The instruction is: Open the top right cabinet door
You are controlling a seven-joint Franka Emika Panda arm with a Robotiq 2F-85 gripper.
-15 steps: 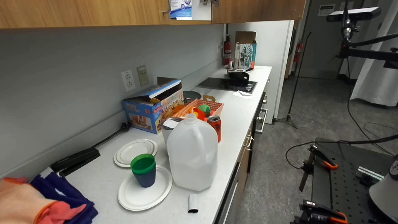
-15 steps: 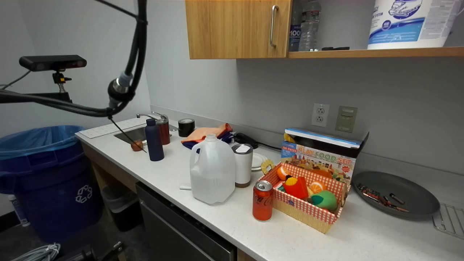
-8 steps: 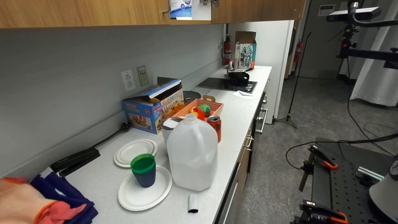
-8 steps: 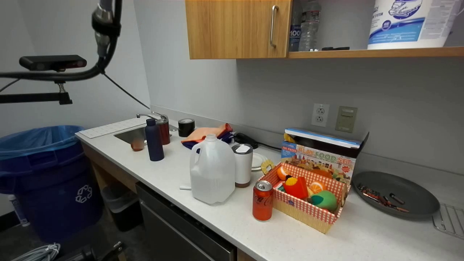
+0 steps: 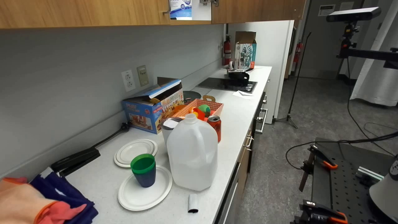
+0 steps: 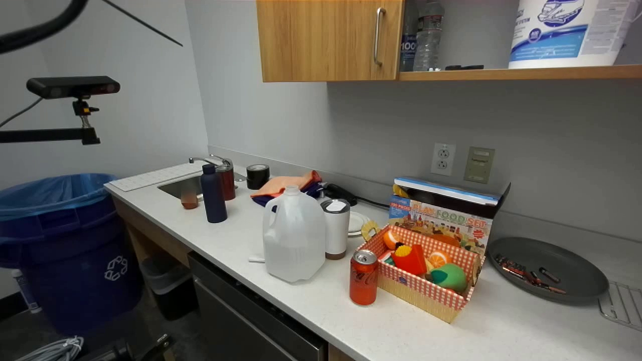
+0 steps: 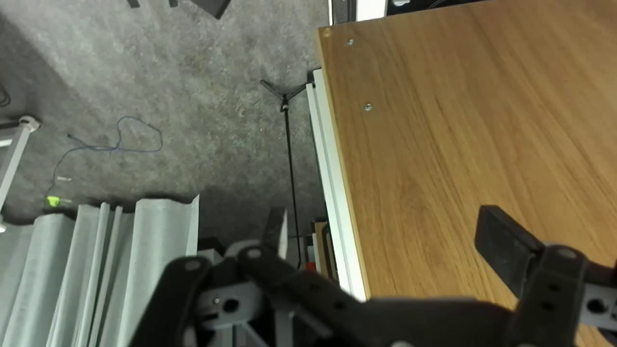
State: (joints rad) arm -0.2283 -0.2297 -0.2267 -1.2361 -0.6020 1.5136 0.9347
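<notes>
Your end effector (image 7: 383,229) is released, spread wide; door (image 7: 434,135) stands open, inner face showing in wrist view. Can't quite tell whether they touch.

Light falls from above, soft and fairly even. In both exterior views the counter (image 5: 238,105) is bright, while the wall (image 5: 77,62) beneath the cupboard (image 6: 326,40) lies in shadow. The floor (image 5: 279,161) is dimmer, and in an exterior view the small bin (image 6: 170,301) under the counter at left sits in deep shade. On the box (image 6: 436,215) large letters are legible, small print fuzzy. In the wrist view the cabinet door (image 7: 434,144) is sharp and evenly lit; the near gripper (image 7: 383,226) is blurred, more at left than right.
</notes>
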